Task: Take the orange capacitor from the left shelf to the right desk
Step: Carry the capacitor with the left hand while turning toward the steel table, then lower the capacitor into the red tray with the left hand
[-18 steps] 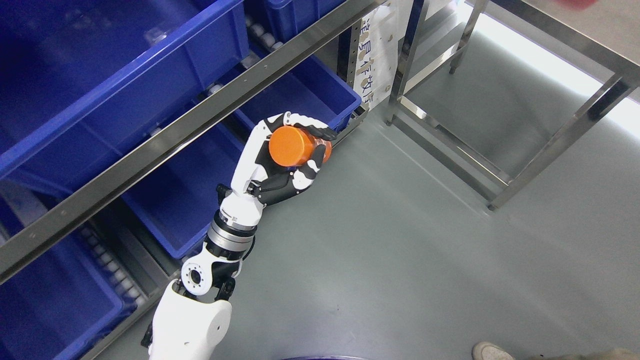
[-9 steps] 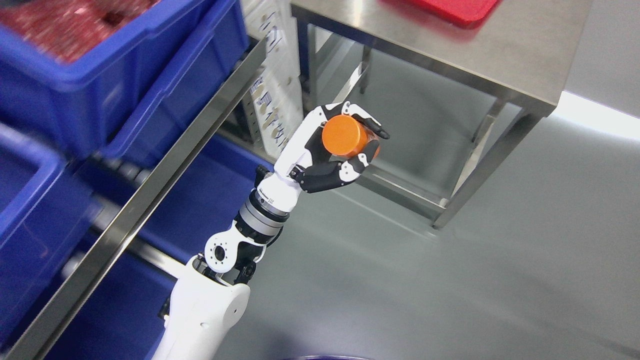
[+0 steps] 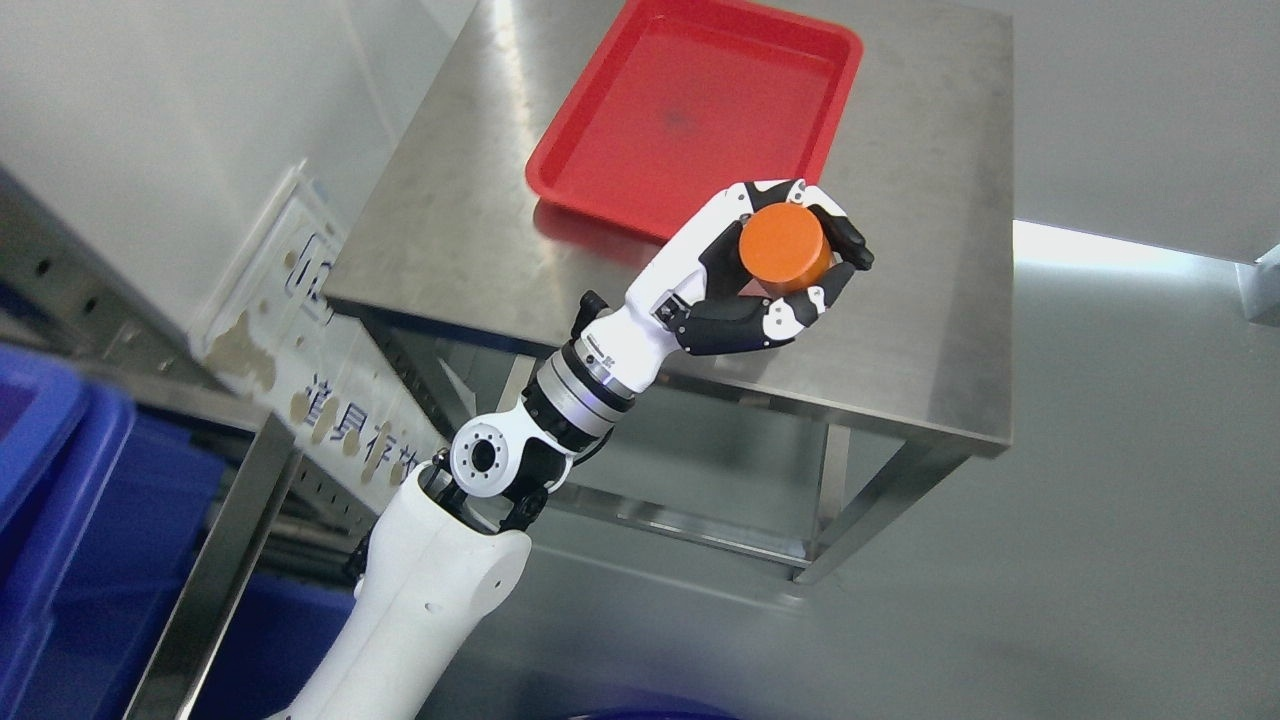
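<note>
My left hand (image 3: 775,265) is shut on the orange capacitor (image 3: 784,248), a short orange cylinder whose flat end faces the camera. Its white and black fingers (image 3: 795,312) wrap around the cylinder's side. The hand hangs over the steel desk (image 3: 920,250), near the desk's front half. A red tray (image 3: 690,110) lies on the desk just beyond and left of the hand. The white left arm (image 3: 440,570) rises from the bottom left. The right arm is not in view.
Blue bins (image 3: 40,500) sit on the shelf at the lower left behind a steel shelf rail (image 3: 215,570). A label plate with characters (image 3: 300,340) hangs between shelf and desk. Grey floor (image 3: 1100,480) lies to the right of the desk.
The camera has swung right from the shelf toward the desk, so the whole picture has shifted. The left hand, still holding the capacitor, now hangs over the desk top instead of beside the shelf.
</note>
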`<state>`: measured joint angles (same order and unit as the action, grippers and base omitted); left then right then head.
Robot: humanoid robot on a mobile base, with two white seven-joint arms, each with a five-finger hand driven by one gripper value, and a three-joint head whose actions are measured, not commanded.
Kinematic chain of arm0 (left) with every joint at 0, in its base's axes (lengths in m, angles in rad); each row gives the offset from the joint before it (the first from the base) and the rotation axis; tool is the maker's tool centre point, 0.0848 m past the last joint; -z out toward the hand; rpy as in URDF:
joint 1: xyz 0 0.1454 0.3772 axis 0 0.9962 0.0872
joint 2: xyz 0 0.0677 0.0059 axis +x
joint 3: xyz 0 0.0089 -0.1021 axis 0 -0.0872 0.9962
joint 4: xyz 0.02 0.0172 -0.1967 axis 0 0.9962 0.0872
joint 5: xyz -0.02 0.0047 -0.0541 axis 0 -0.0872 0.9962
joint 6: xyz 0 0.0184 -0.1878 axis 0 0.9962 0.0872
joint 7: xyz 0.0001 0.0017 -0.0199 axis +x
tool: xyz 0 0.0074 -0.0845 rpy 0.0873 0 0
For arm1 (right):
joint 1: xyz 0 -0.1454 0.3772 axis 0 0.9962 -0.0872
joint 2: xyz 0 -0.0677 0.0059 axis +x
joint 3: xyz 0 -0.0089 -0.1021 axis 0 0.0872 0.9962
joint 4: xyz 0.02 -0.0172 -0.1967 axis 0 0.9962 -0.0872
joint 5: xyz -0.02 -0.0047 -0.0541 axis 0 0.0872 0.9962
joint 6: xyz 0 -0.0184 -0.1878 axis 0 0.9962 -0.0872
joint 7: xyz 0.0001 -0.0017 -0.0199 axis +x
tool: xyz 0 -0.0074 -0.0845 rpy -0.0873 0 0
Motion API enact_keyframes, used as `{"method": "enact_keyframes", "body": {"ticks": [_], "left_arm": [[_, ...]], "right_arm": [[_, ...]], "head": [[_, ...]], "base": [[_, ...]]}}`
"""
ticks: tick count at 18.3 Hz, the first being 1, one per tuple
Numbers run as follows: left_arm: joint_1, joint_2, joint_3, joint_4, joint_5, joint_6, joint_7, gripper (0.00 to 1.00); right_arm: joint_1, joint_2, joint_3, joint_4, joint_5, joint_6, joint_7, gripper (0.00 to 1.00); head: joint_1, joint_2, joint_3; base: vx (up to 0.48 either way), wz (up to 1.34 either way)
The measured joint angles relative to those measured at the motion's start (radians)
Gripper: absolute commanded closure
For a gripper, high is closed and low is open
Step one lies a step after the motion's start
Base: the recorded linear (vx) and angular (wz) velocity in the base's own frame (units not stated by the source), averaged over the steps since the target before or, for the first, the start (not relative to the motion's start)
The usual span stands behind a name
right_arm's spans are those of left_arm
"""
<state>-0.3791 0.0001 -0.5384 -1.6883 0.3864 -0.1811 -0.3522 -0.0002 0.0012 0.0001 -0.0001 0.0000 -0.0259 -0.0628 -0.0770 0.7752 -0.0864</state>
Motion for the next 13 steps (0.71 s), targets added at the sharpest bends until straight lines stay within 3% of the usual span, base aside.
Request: {"method": "enact_keyframes", "body": {"ticks": [5,10,13], "left_arm": [[-0.069,0.000,-0.017,0.002,0.030,0.117,0.012,0.98],[-0.150,0.000,0.018,0.034,-0.001,0.296,0.022,0.97],[-0.184,0.000,0.046,0.082,-0.049,0.343,0.024,0.96]], "right_arm": [[0.001,0.000,0.000,0.000,0.000,0.002,-0.001,0.00],[-0.001,-0.001,0.000,0.000,0.000,0.003,-0.001,0.00],[-0.001,-0.001,0.000,0.000,0.000,0.003,-0.001,0.00]], "head": [[0.0000,0.000,0.000],[0.0000,0.000,0.000],[0.0000,0.000,0.000]], "base": [[0.375,-0.14],[0.048,-0.01],[-0.011,0.00]]}}
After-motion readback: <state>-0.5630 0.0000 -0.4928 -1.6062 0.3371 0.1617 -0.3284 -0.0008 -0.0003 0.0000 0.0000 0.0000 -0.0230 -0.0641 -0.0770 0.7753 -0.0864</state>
